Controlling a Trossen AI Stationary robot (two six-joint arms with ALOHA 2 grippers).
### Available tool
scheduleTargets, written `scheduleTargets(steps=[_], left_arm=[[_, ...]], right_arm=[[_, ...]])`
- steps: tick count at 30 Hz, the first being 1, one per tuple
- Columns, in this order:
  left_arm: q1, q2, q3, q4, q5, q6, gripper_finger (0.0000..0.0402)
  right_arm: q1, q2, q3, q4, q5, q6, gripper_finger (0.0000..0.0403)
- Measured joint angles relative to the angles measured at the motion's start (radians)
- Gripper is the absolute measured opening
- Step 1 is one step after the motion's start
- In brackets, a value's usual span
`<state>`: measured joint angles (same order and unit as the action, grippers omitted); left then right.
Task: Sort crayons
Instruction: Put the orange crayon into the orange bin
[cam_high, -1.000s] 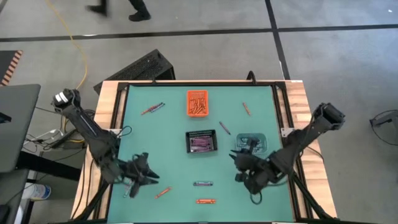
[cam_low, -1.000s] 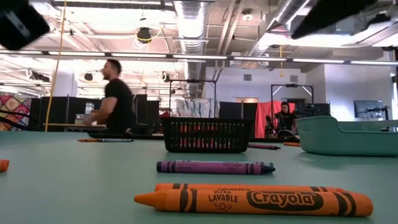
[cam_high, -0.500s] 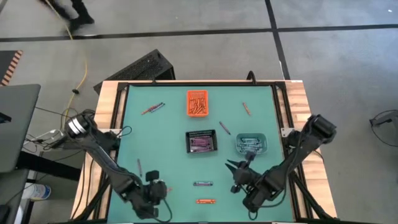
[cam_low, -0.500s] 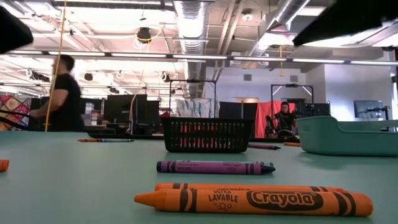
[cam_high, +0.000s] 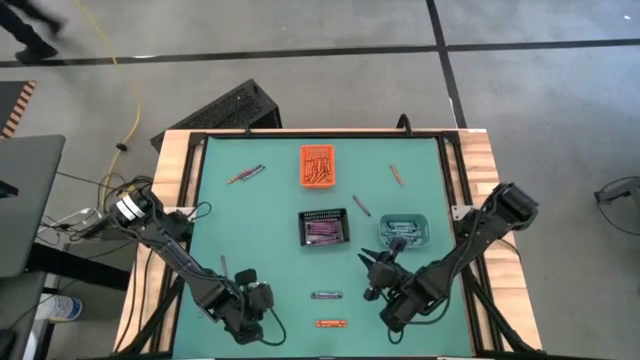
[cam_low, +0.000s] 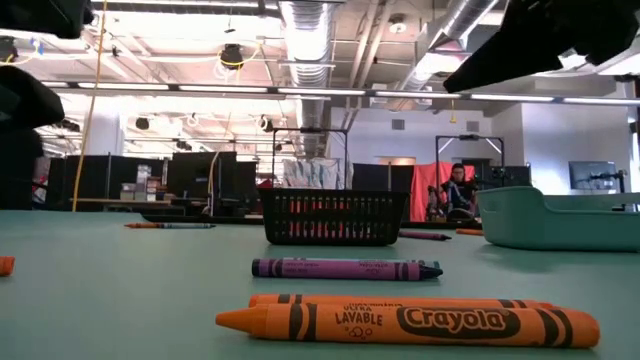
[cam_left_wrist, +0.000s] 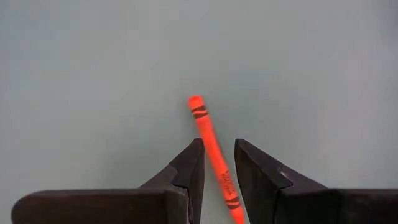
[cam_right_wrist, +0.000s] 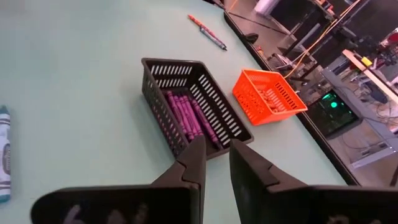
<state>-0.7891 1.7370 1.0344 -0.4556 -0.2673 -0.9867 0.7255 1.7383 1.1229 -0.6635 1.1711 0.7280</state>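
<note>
The left pincer is held low over the desk, part open around an orange crayon, likely so it can be gripped. The right pincer, empty and a little open, is aimed at the black bin of purple crayons.

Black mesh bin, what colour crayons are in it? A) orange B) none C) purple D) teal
C: the right wrist view shows purple crayons lying side by side inside the black mesh bin, and the high view shows them too.
</note>
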Motion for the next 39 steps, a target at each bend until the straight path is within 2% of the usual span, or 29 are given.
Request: scheduleTargets(steps=[6, 14, 21, 29, 33, 39], left_arm=[[-0.003, 0.000, -0.031, 0.015, 0.002, -0.071, 0.0077], [-0.004, -0.005, -0.133, 0.192, 0.086, -0.118, 0.0077], [-0.004, -0.005, -0.139, 0.090, 0.098, -0.124, 0.0066], [-0.003, -0.005, -0.138, 0.063, 0.122, -0.053, 0.0008], [0.007, -0.003, -0.128, 0.057, 0.130, -0.036, 0.0008], [0.036, -0.031, -0.051, 0.028, 0.122, 0.135, 0.0008]], right_arm=[[0.010, -0.006, 0.000, 0.014, -0.019, -0.003, 0.0072], [0.019, -0.007, 0.000, 0.013, -0.022, -0.006, 0.0072], [0.019, -0.007, 0.000, 0.013, -0.021, -0.006, 0.0072], [0.019, -0.007, 0.000, 0.013, -0.021, -0.006, 0.0072], [0.019, -0.007, 0.000, 0.013, -0.021, -0.006, 0.0072], [0.019, -0.007, 0.000, 0.013, -0.020, -0.006, 0.0072]])
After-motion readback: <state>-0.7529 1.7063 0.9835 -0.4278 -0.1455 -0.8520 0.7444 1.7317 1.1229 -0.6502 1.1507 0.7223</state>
